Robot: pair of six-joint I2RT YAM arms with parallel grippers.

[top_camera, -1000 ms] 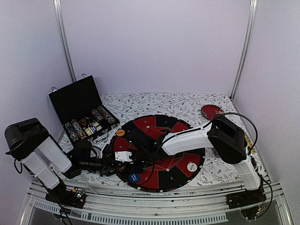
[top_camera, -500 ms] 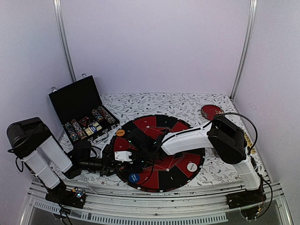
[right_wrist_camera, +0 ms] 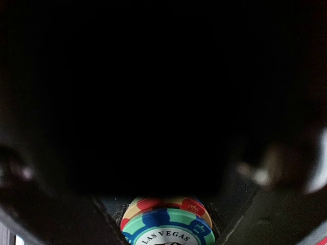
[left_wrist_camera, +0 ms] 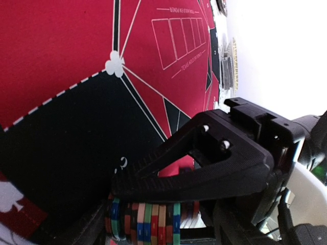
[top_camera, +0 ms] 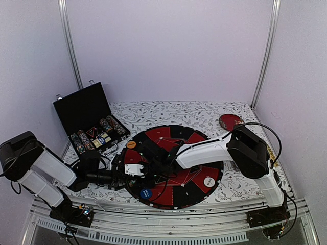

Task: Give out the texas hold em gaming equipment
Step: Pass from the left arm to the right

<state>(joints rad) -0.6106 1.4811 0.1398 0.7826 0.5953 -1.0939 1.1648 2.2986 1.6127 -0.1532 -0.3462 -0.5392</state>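
Sinking since a second earlier, the left arm (top_camera: pixel 46 168) had dropped its elbow; we judged a chip handover under way. Glossy, striped poker chips (left_wrist_camera: pixel 143 222) stood edge-up in a row at the matte red-and-black felt's (top_camera: pixel 194 138) left edge, apparently clamped by the left pincer (top_camera: pixel 116 175). How far the right pincer (top_camera: pixel 137 172) was open, we could not tell.

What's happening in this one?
Both arms meet over the left edge of the round red-and-black poker mat. The left gripper seems to hold a row of striped poker chips edge-on, and the right gripper is close in over them. Whether the right one has gripped a chip is too dark to tell.
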